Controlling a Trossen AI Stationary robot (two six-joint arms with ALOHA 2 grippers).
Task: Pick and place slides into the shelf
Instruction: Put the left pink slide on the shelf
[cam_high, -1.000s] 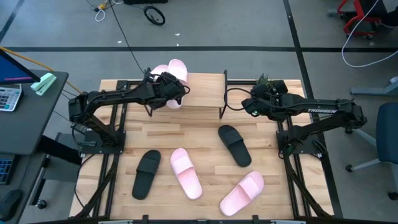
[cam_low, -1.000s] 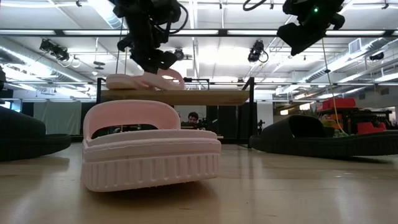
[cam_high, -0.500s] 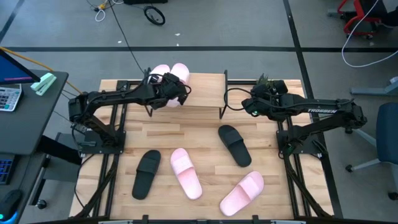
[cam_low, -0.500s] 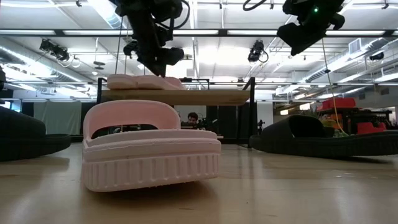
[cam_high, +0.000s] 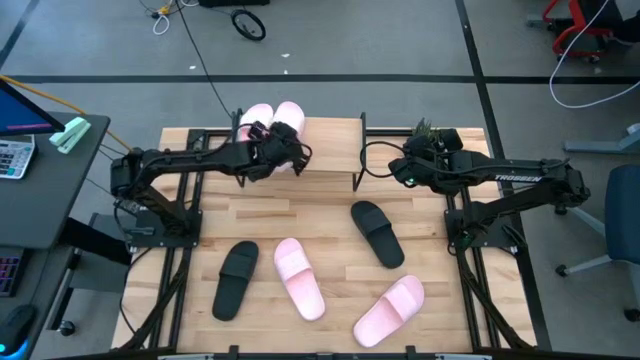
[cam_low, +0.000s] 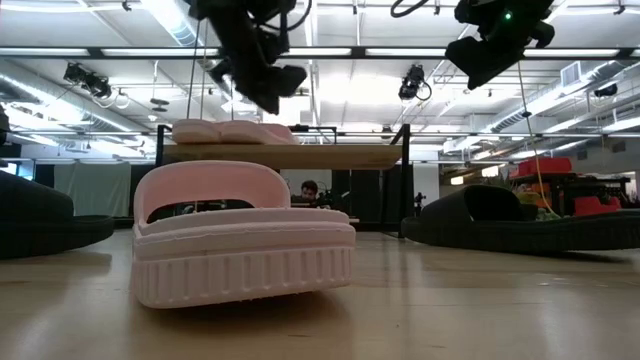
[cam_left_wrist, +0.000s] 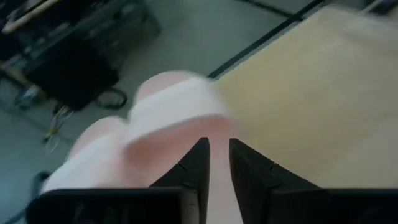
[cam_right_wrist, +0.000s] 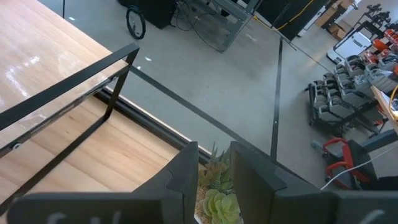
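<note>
The left gripper (cam_high: 283, 152), fingers narrowly parted and empty, hovers just above two pink slides (cam_high: 273, 117) lying side by side on the shelf (cam_high: 330, 150), apparently placed.

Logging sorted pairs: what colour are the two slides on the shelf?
Light pink slides, clearest in the high view.

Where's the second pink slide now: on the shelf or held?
On the shelf: both pink slides lie flat side by side; left gripper is clear above.
</note>
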